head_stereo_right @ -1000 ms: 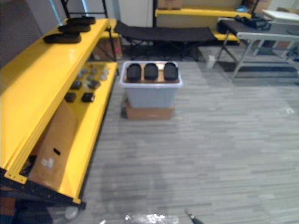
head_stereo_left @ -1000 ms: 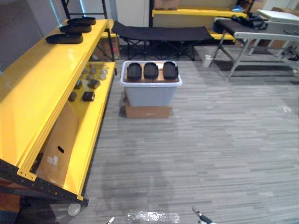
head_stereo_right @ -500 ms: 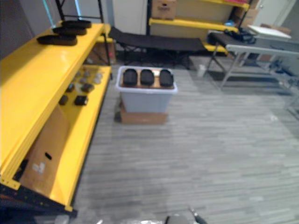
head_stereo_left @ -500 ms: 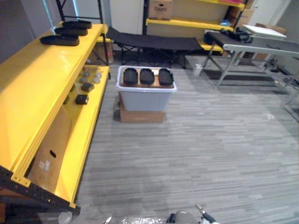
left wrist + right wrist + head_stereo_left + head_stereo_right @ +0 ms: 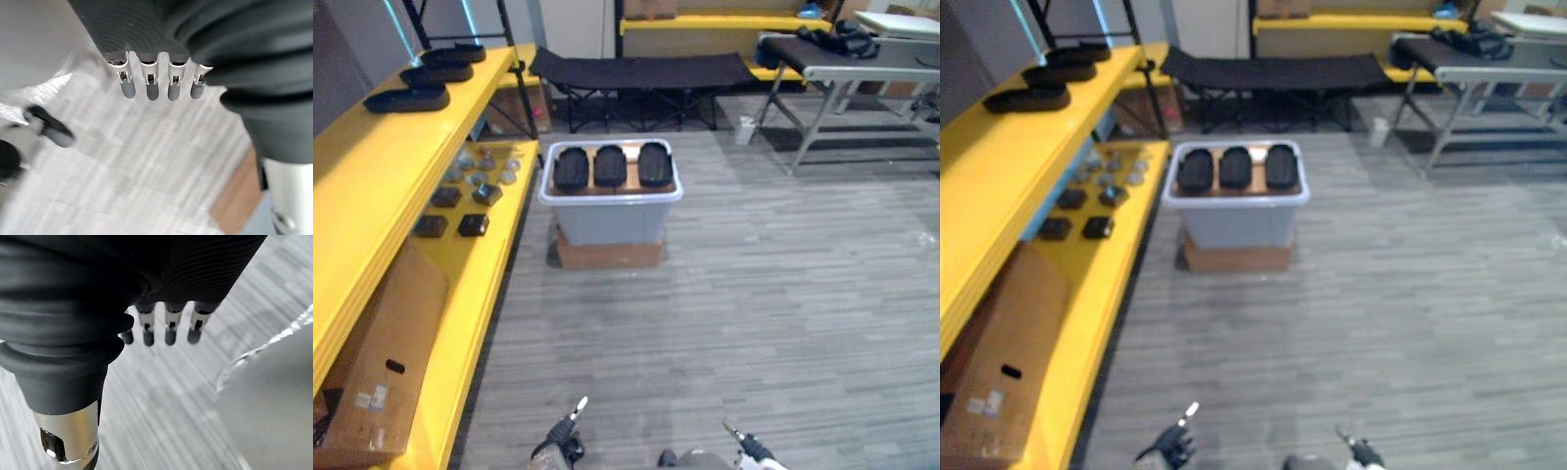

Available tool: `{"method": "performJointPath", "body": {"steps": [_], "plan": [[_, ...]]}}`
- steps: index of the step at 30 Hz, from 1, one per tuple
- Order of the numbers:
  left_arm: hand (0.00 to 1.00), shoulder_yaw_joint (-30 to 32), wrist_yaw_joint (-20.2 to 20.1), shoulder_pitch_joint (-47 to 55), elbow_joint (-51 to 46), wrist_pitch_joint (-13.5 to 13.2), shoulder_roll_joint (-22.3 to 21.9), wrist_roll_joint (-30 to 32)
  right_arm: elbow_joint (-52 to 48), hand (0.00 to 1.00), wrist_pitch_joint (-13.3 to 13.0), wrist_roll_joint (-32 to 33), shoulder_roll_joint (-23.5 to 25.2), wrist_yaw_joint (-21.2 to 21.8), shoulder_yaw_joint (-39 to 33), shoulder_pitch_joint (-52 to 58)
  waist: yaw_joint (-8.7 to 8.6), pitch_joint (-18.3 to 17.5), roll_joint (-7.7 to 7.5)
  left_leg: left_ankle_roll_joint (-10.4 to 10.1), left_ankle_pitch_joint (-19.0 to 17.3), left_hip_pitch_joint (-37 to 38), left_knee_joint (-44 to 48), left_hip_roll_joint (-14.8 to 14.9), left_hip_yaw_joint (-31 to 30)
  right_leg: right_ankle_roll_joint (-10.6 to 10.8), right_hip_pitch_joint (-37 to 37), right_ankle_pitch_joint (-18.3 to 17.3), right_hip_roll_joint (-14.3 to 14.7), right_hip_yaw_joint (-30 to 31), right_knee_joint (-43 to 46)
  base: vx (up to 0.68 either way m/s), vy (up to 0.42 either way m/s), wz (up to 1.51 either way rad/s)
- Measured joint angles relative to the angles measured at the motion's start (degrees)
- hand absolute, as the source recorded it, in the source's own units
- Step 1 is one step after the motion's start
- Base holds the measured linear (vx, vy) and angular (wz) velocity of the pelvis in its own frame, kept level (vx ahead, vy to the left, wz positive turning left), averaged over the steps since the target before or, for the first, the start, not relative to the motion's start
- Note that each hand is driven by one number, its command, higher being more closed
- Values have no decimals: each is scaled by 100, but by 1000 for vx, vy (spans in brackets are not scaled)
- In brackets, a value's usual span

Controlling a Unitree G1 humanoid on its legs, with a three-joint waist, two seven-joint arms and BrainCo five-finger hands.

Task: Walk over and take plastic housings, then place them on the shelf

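Approach is the step in hand: three black housings [image 5: 610, 166] lie side by side atop the grey bin [image 5: 610, 217] at 12 o'clock, well apart from the robot. The yellow shelf [image 5: 362, 186] runs along 9 to 10 o'clock. Left hand [image 5: 152, 90] and right hand [image 5: 170, 330] hang at 6 o'clock, fingers straight, holding nothing. Next, I judge, it must walk up to the bin before reaching

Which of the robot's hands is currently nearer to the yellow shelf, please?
Left. The left hand hangs on the side of the yellow shelf; the right hand hangs farther away, over the floor.
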Motion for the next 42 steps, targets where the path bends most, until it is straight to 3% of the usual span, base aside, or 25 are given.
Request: {"method": "performJointPath", "body": {"steps": [2, 5, 7, 10, 12, 15, 16, 17, 18, 19, 20, 21, 22, 25, 26, 27, 28, 29, 30, 31, 34, 36, 40, 42], "plan": [[0, -16, 55, -20, -64, -57, 12, -13, 70, 0, 1, -61, 0, -1, 25, -86, 125, 10, 9, 93, -57, -427, -190, -92, 6, 23, 321, 13, -56, 14, -270, -119, 36, -8], [0, -11, 49, -9, -187, -198, 125, 13, 68, 0, -28, -58, 13, -14, 76, -371, 297, 93, -82, 96, 74, -933, -1994, -565, 73, 274, 593, -70, -412, 114, -438, -239, 122, -15], [0, 62, 14, 99, -217, -234, 212, 86, -11, 0, -38, -47, -19, -26, 346, -481, 433, 129, -118, 411, 1256, -901, -3143, -845, 198, 535, 743, -273, -704, 276, -410, -31, 224, -16], [0, 298, 11, 153, -217, -247, 387, 238, -25, 0, -33, -46, 71, 3, 790, -723, 493, 219, -265, 609, 976, -897, -2902, -985, 349, 539, 815, -150, -839, 401, -481, 307, 193, -8], [0, 464, 9, 281, -181, -220, 426, 209, -62, 0, -10, -4, 193, 87, 835, -859, 558, 357, -338, 663, 794, -843, -2524, -928, 464, 570, 1005, 178, -870, 504, -497, 267, 185, 4], [0, 459, 18, 335, -165, -225, 449, 229, -163, 0, 89, -15, 210, 105, 696, -839, 609, 278, -347, 771, 636, -349, -3061, -1077, 462, 767, 1056, 568, -900, 775, -295, 237, 178, 2], [0, 448, 21, 363, -153, -226, 446, 232, -158, 0, 111, -9, 204, 110, 613, -819, 604, 267, -349, 838, 596, -231, -3228, -1169, 443, 772, 1015, 562, -942, 801, -111, 190, 144, -1], [0, 404, 24, 370, -142, -238, 446, 243, -113, 0, 141, 10, 198, 111, 474, -758, 604, 231, -353, 866, 596, -83, -3456, -1232, 413, 908, 796, 463, -1040, 815, 468, 101, 152, 4], [0, 240, 26, 371, -71, -274, 470, 245, -30, 0, 226, 112, 198, 101, 310, -670, 591, 204, -364, 871, 543, 144, -3708, -1350, 411, 1212, 174, 396, -1255, 840, 1818, 51, 144, 5], [0, 209, 53, 346, 8, -306, 531, 247, 118, 0, 306, 212, 204, 87, 224, -622, 532, 236, -369, 868, 510, 450, -3904, -1470, 387, 1339, -466, 370, -1483, 921, 3263, -3, 118, 6], [0, 208, 77, 368, 52, -326, 551, 246, 180, 0, 350, 227, 205, 80, 180, -533, 512, 235, -368, 864, 483, 627, -3976, -1512, 367, 1227, -734, 275, -1588, 904, 3839, -60, 47, 9], [0, 208, 150, 414, 89, -352, 555, 239, 18, 0, 225, 218, 175, 89, 121, -410, 418, 214, -354, 851, 464, 925, -4082, -1558, 371, 876, -1135, 32, -1756, 664, 4404, -187, -16, 18], [0, 194, 191, 379, 89, -360, 554, 235, -1, 0, 235, 210, 111, 82, 120, -459, 338, 211, -344, 813, 390, 1231, -4198, -1526, 348, 735, -1463, -309, -1818, 274, 4360, -239, -45, 21], [0, 35, 165, 220, 69, -435, 566, 236, -5, 0, 227, 205, 114, 57, 31, -442, 247, 177, -292, 690, 320, 1455, -4312, -1313, 158, 619, -1724, -417, -1622, -448, 2938, -266, -61, 42], [0, 27, 139, 153, 69, -438, 560, 236, -8, 0, 221, 216, 120, 55, 9, -459, 212, 174, -281, 614, 275, 1457, -4300, -1229, 95, 605, -1806, -317, -1505, -522, 2306, -190, -68, 47], [0, 22, 92, 91, 64, -435, 551, 240, -9, 0, 219, 217, 120, 48, -5, -462, 210, 173, -278, 495, 207, 1540, -4299, -1144, -18, 499, -1903, 18, -1357, -503, 1614, 50, -159, 48], [0, 21, 53, 103, 54, -360, 540, 289, -3, 0, 219, 220, 120, 46, 51, -414, 208, 149, -322, 296, 90, 1670, -4277, -1117, -47, 430, -1915, 680, -1174, -461, 878, 163, -174, 30], [0, 21, 52, 110, 48, -312, 542, 311, 1, 0, 220, 224, 123, 48, 77, -393, 208, 136, -343, 249, 62, 1700, -4273, -1123, -58, 396, -1901, 884, -1155, -454, 748, 364, -284, 21], [0, 60, 47, 102, 57, -32, 546, 510, -2, 0, 168, 257, 142, 107, 220, -258, 209, 80, -475, 103, -69, 1821, -4225, -1209, -180, 186, -1867, 1242, -1200, -427, 638, 338, -254, -3], [0, 57, -2, 111, 59, 229, 358, 715, -47, 0, 163, 360, -40, 185, 272, -308, 215, 77, -158, 59, -172, 1824, -4026, -984, -186, 100, -1873, 1158, -1044, -472, 899, 370, -274, -1], [0, 56, -180, 34, 75, 672, 157, 1001, -27, 0, 313, 445, -155, 325, 282, -327, 191, 39, 36, -13, -3, 1846, -3934, -810, -183, 130, -1824, 791, -854, -472, 940, 288, -187, -18], [0, 46, -211, -68, 89, 966, 98, 1074, 12, 0, 403, 449, -165, 366, 281, -343, 154, 39, 29, 3, 287, 1941, -3889, -769, -195, 122, -1751, 514, -799, -437, 1084, 221, -149, -8], [0, 123, -212, -61, 90, 1037, 180, 955, 212, 0, 480, 450, -161, 499, 264, -315, 123, 32, -64, -140, 632, 1771, -2921, -595, -324, 99, -1268, 333, -585, -391, 803, 176, -158, -12], [0, 228, -159, -52, 71, 1018, 237, 822, 254, 0, 506, 418, -169, 572, 266, -286, 154, 23, -49, -159, 1052, 1233, -1567, -404, -321, 57, -925, 249, -404, -309, 418, 109, -129, -23]]}}
